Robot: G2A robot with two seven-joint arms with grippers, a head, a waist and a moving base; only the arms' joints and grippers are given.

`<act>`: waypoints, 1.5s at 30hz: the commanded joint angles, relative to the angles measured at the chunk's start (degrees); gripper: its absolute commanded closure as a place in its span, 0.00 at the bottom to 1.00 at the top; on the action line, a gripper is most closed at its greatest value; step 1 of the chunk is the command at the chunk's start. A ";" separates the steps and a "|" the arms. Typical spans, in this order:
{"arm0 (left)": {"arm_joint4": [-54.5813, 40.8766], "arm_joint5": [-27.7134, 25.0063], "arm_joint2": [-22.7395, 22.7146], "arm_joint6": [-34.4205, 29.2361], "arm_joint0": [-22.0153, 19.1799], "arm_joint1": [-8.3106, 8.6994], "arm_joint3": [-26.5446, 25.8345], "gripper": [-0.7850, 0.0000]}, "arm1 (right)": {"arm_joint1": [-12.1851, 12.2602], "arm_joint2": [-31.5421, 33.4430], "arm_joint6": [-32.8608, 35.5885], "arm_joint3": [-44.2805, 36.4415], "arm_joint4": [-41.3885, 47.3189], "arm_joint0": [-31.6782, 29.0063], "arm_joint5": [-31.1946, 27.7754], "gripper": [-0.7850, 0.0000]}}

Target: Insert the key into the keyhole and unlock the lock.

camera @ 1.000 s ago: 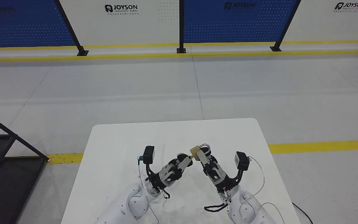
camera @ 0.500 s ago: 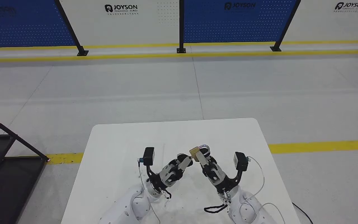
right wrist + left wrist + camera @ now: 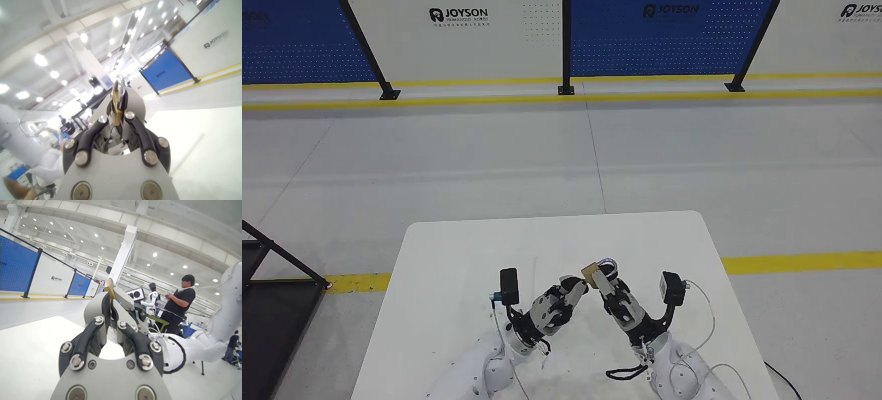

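Two claws meet over the middle of the white table (image 3: 457, 260). One small padlock (image 3: 591, 270) sits between them, held up off the tabletop. The padlock has a flat, golden brass body and a shiny silver loop (image 3: 609, 264) on one end. Seen from above, the loop pokes out toward 2 o'clock from the brass body.

The right claw (image 3: 604, 283) comes at the padlock from 5 o'clock. Its two grey fingers (image 3: 135, 106) squeeze the flat sides of the brass body, so it is gripping the padlock. From the right wrist the padlock looks thin, because it is seen from its edge. The brass body is tucked down between the fingers, and the silver loop sticks out past the fingertips.

The left claw (image 3: 576, 286) comes from 8 o'clock. Its tip touches the brass body on the side away from the loop. From the left wrist, its fingers (image 3: 94, 307) are pressed nearly together, and the black bumpy pads (image 3: 106, 302) almost meet. A rounded bit of golden brass shows right at its fingertips. Whatever thin thing sits between the pads is too hidden to name.

The tips of the two claws are just beside each other, and the padlock touches both.
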 commanded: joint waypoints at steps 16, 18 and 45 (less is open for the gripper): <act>15.54 13.31 1.98 14.90 -0.93 -0.69 3.02 1.00 | -0.03 -0.04 0.02 -0.10 0.18 -0.17 0.68 1.00; 17.14 15.35 2.24 16.21 -1.06 -0.76 3.46 1.00 | -0.04 -0.07 0.00 -0.09 0.17 -0.17 0.72 1.00; 19.63 19.13 4.76 22.14 -3.09 -1.30 6.77 0.82 | -0.06 -0.16 0.20 -0.10 0.21 -0.02 0.81 1.00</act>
